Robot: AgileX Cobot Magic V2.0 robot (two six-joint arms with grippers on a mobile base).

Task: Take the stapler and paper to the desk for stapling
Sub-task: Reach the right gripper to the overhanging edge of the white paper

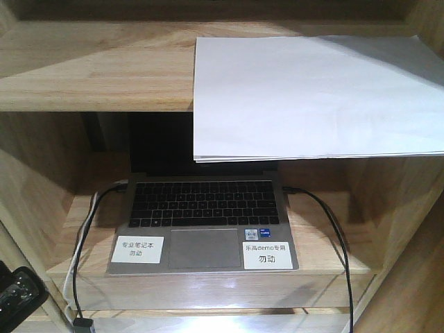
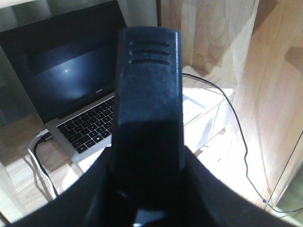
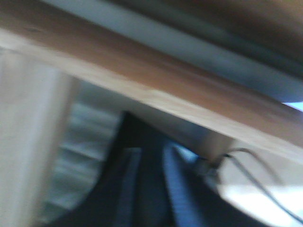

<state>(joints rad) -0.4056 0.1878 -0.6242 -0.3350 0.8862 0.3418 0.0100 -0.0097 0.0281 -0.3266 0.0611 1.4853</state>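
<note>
- Two levels of a light wood shelf unit [image 1: 97, 76] fill the front view: an upper shelf and, at 6 o'clock from it, an open compartment with wood side walls.
- On the upper shelf, toward 1 o'clock, the paper [image 1: 312, 97] lies flat. Its near edge and near-left corner overhang the shelf lip, above the laptop's screen.
- Inside the compartment a laptop [image 1: 205, 208] sits open with its screen dark. Two white labels [image 1: 137, 249] are stuck on the palm rest, at 9 and 3 o'clock of the trackpad [image 1: 205, 248].
- Black cables [image 1: 333, 229] plug into either side of the laptop and drop over the compartment's front edge.
- In its wrist view, the left claw [image 2: 147, 156] is clamped on the stapler [image 2: 149, 85]. The stapler's black body, with three slots near the top, stands upright through the middle of the view. A thin bright edge runs along its 3 o'clock side, and the laptop sits behind it at 10 o'clock.
- In its own blurred view, the right claw [image 3: 147, 184] is only a dark shape at 6 o'clock, under a slanting wood board [image 3: 142, 80]. I cannot tell whether its fingers are apart or together.
</note>
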